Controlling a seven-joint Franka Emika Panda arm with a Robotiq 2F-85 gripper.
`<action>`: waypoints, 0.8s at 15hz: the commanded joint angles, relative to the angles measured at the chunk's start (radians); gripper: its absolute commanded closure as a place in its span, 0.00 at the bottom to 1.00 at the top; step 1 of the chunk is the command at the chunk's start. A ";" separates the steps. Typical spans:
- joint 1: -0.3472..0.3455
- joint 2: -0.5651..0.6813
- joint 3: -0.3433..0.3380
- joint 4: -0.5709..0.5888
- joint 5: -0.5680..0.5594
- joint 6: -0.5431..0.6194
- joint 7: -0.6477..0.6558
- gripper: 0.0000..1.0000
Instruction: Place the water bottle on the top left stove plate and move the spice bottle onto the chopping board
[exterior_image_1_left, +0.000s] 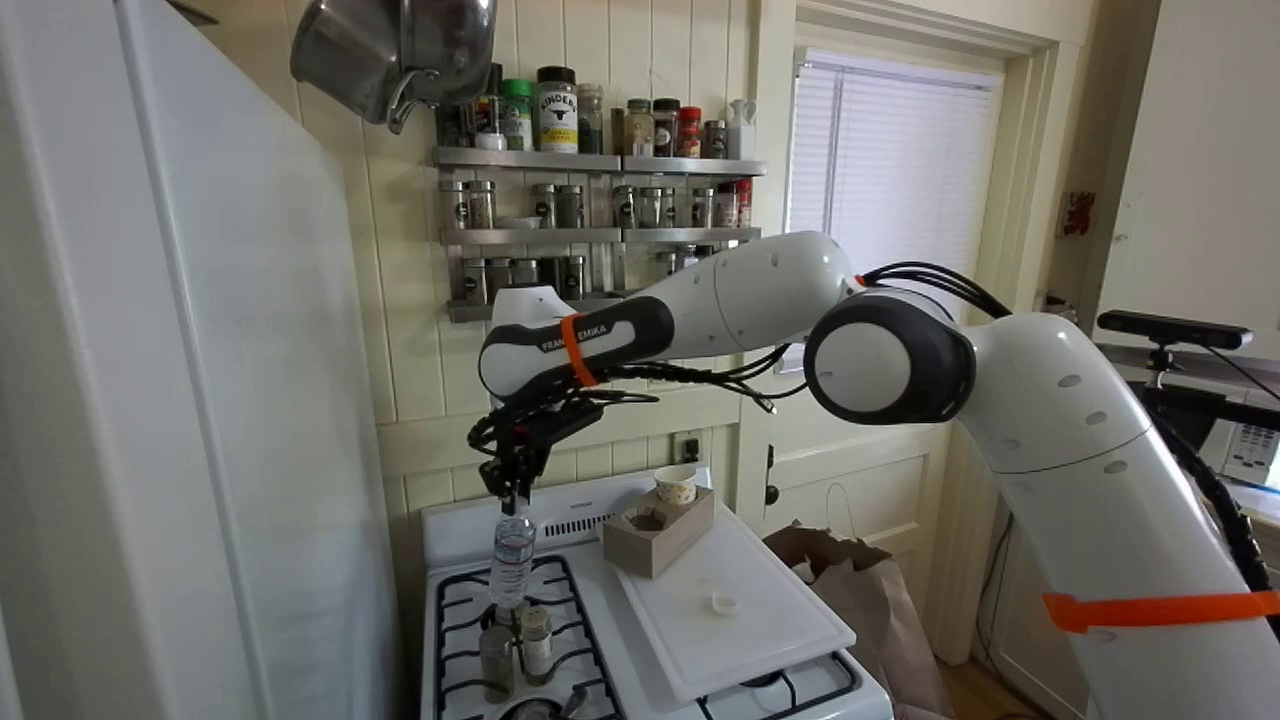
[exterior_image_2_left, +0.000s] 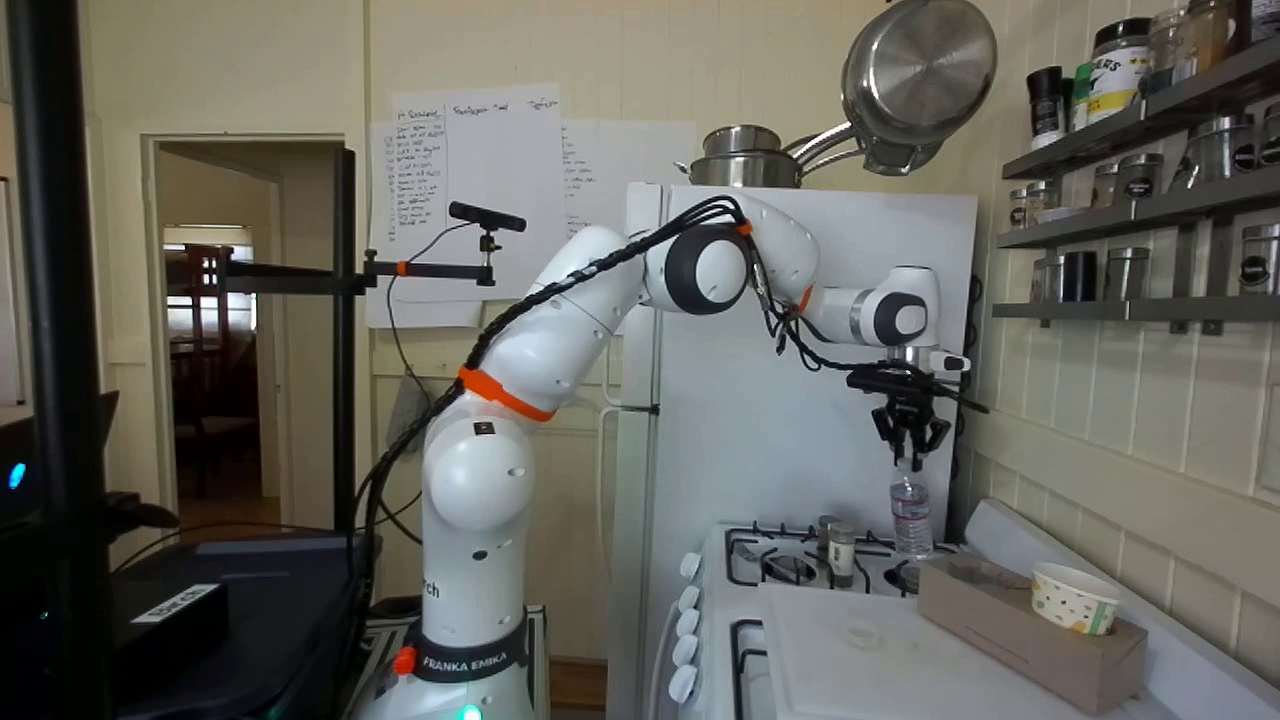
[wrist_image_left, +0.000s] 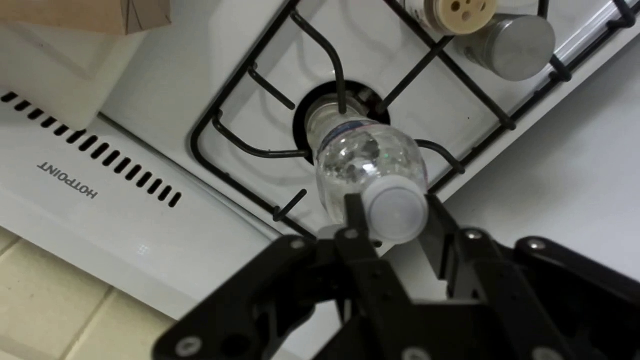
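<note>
My gripper (exterior_image_1_left: 517, 503) is shut on the cap of the clear water bottle (exterior_image_1_left: 512, 560), fingers on both sides in the wrist view (wrist_image_left: 393, 200). The bottle (wrist_image_left: 367, 155) is roughly upright over the rear burner, the top left stove plate (wrist_image_left: 302, 117). Whether its base touches the grate, I cannot tell. In an exterior view the bottle (exterior_image_2_left: 911, 515) hangs below the gripper (exterior_image_2_left: 908, 462). The pale spice bottle (exterior_image_1_left: 537, 640) stands on the same grate, nearer the front; its holed beige lid shows in the wrist view (wrist_image_left: 465, 15). The white chopping board (exterior_image_1_left: 750, 620) lies right of this grate in that exterior view.
A metal-lidded jar (wrist_image_left: 520, 47) stands beside the spice bottle. A cardboard box (exterior_image_1_left: 655, 545) with a paper cup (exterior_image_1_left: 676, 485) sits at the board's back. A small pale ring (exterior_image_1_left: 724, 603) lies on the board. The fridge (exterior_image_2_left: 800, 400) stands beside the stove; spice shelves (exterior_image_1_left: 530, 237) hang behind.
</note>
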 joint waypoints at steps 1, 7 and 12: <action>0.013 0.026 -0.009 0.049 -0.003 -0.074 0.026 0.92; 0.011 0.071 -0.008 0.092 0.002 -0.080 0.021 0.42; 0.009 0.074 -0.008 0.112 0.007 -0.083 0.026 0.07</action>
